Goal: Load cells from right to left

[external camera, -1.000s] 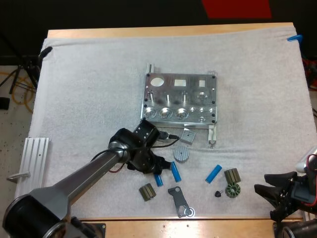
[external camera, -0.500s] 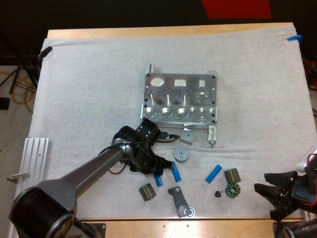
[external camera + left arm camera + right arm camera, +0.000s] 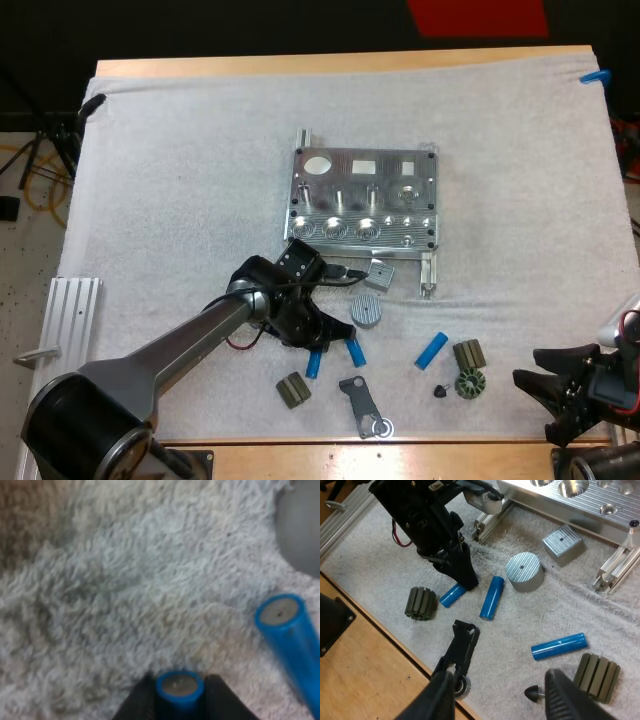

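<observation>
Mat [image 3: 180,150], left gripper [image 3: 318,352] (around blue cylinder [image 3: 179,687])

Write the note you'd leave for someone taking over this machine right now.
Left tool: shut on one bright blue cylindrical cell, down at the white mat, in front of the ribbed metal fixture.
Right tool: open, holding nothing, by the mat's near right corner.
Second blue cell lies beside the held one; third blue cell lies further right.
Done: no cell shows in the fixture.
Left: load all three, probably starting at the right.
</observation>
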